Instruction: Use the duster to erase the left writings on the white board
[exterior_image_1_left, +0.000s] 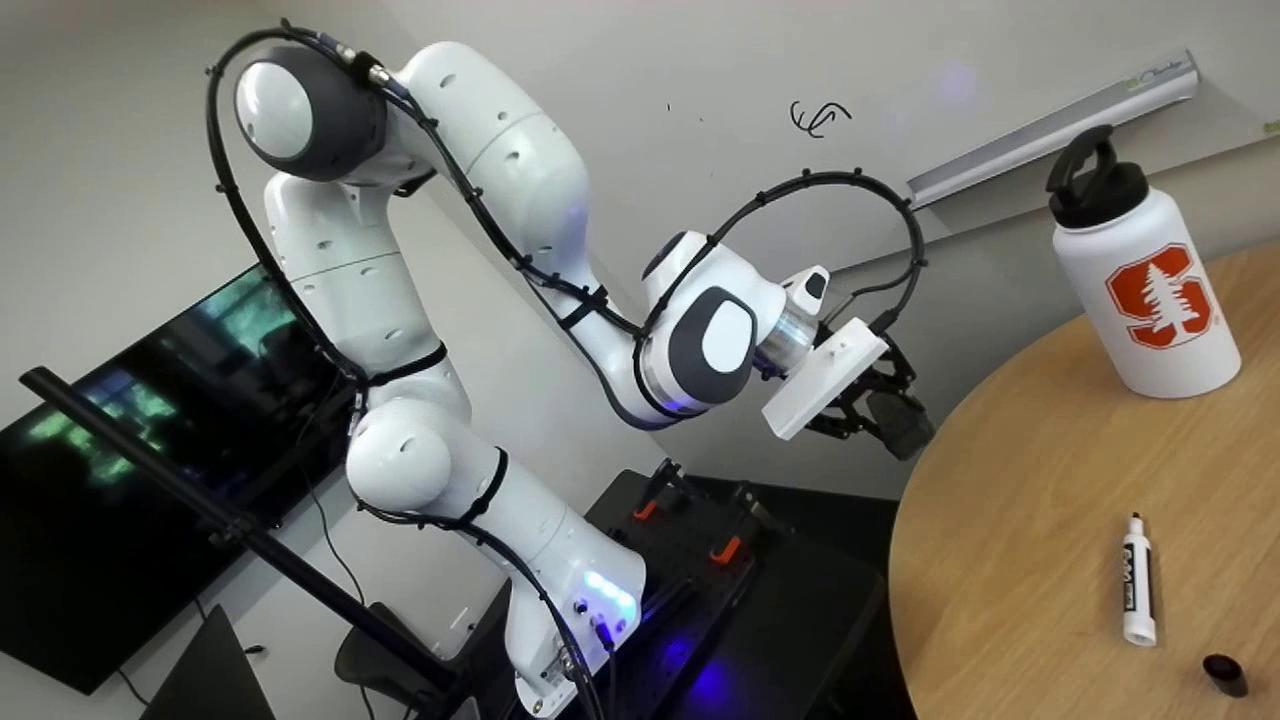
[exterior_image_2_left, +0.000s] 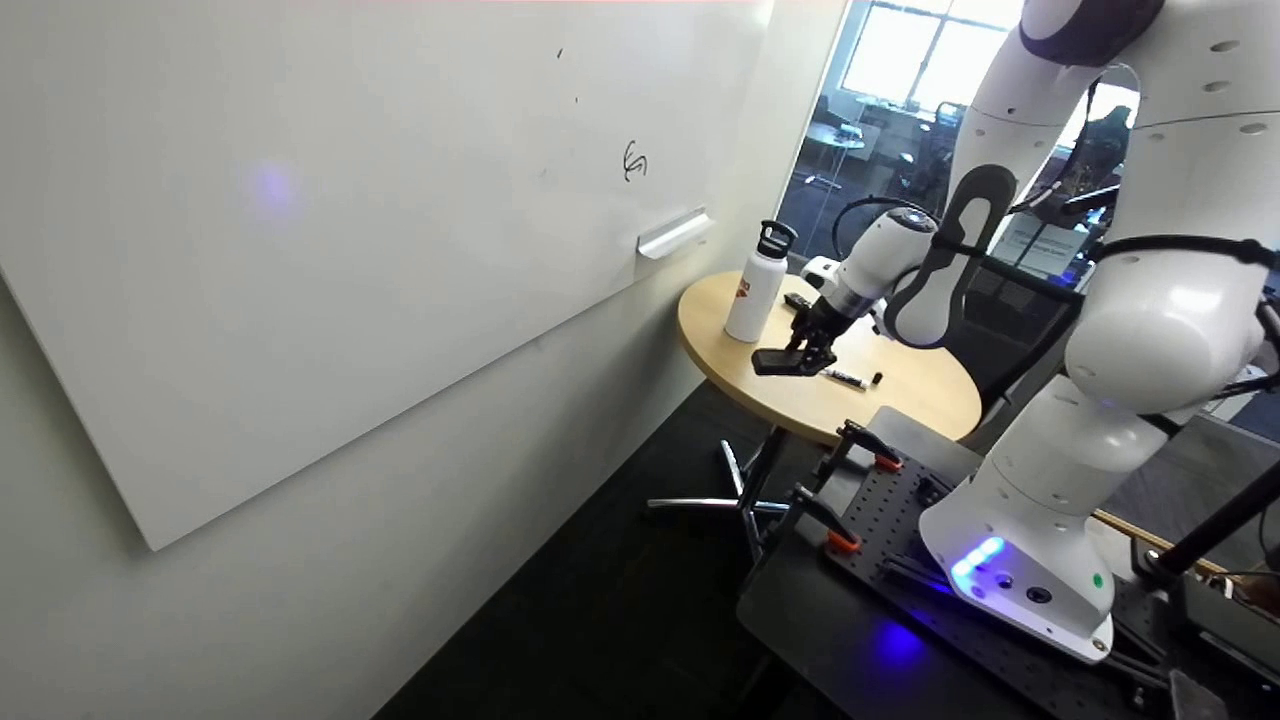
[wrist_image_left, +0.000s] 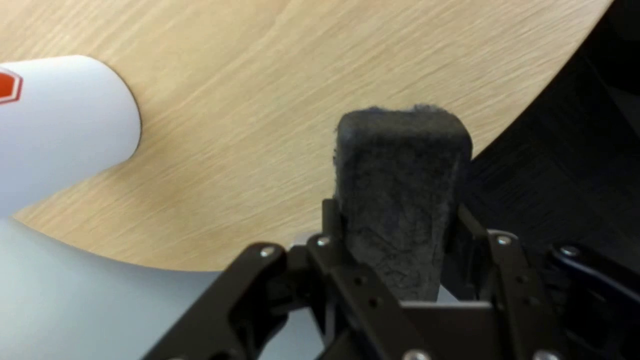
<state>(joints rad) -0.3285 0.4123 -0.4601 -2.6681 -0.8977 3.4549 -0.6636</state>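
Gripper (wrist_image_left: 397, 220) is clamping the duster (wrist_image_left: 402, 192) between its jaws and holding it apart from the white board (exterior_image_2_left: 350, 250).

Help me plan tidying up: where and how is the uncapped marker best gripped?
Grip the marker mid-barrel, probably from straight above, jaws across its width: it lies flat on the table, long and thin, its bare tip best avoided. The gripper must first release the duster.
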